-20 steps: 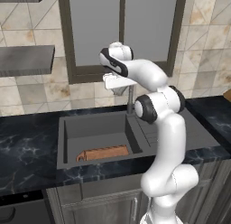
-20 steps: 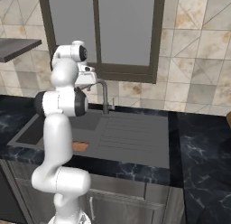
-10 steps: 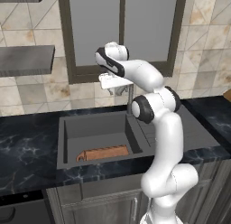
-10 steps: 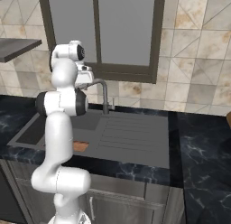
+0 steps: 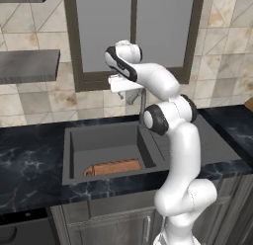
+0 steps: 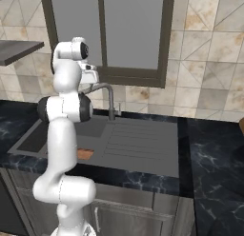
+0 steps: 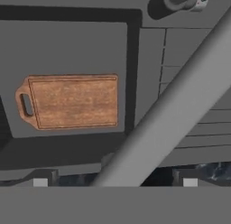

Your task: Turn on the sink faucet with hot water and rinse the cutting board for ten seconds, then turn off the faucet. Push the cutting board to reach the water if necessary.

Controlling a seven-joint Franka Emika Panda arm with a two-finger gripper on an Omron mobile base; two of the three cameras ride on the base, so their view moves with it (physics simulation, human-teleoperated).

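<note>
— What's changed in the last second?

— My arm has swung left; the pincer [image 5: 120,86], jaws wide apart and empty, now hangs above the faucet [image 6: 109,98] spout.

— Water?

— None yet, I judge. The lever is untouched.

— The board?

— The board [image 7: 72,101] lies flat in the sink [image 5: 106,141], along its front wall, handle loop toward the left wall.

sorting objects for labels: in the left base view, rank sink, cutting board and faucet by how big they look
1. sink
2. cutting board
3. sink faucet, unsure: the arm hides part of it, so it may match the board.
</note>
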